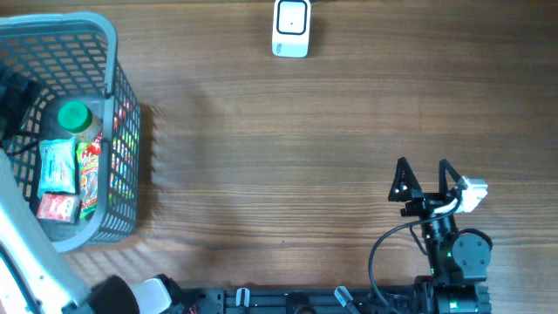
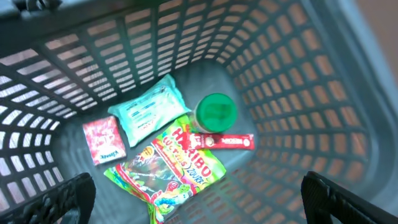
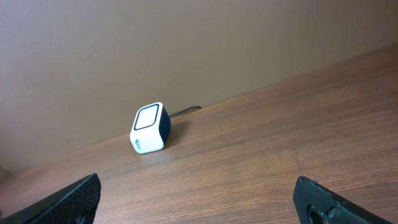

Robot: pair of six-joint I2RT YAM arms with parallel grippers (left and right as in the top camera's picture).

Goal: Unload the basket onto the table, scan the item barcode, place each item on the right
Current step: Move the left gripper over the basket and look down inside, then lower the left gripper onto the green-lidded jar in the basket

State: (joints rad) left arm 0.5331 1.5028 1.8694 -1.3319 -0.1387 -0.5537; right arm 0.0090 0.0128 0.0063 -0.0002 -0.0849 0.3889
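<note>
The grey plastic basket (image 1: 113, 52) at the left holds several items. The left wrist view shows a teal wipes pack (image 2: 149, 109), a green-lidded bottle (image 2: 216, 112), a small red packet (image 2: 103, 140), a colourful Haribo bag (image 2: 171, 163) and a red stick sachet (image 2: 227, 142). My left gripper (image 2: 196, 200) hangs open above them, holding nothing. The white barcode scanner (image 1: 290, 28) stands at the table's far edge and also shows in the right wrist view (image 3: 149, 129). My right gripper (image 1: 425, 179) stands open and empty above the table near the front right, pointing at the scanner.
The basket's slatted walls (image 2: 292, 93) rise around the items on all sides. My white left arm (image 1: 26, 253) reaches over the basket's front corner. Bare wooden tabletop (image 1: 288, 174) lies between basket, scanner and right arm.
</note>
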